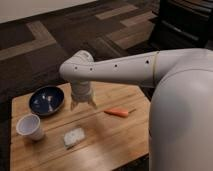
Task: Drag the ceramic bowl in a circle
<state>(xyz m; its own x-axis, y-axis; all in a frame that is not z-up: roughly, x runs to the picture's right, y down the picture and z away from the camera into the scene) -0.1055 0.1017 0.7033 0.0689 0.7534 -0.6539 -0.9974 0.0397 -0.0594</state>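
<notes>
The ceramic bowl (pixel 47 99) is round, shallow, glossy dark navy with whitish specks inside. It sits on the wooden table (pixel 115 140) at the back left. My gripper (pixel 83 104) hangs from the white arm just to the right of the bowl, pointing down at the table, its fingertips close above the wood and apart from the bowl's rim. It holds nothing that I can see.
A white paper cup (pixel 30 127) stands in front of the bowl at the left edge. A small clear packet (pixel 74 136) lies in the middle front. An orange carrot-like piece (pixel 118 112) lies to the right of the gripper. My white arm covers the table's right side.
</notes>
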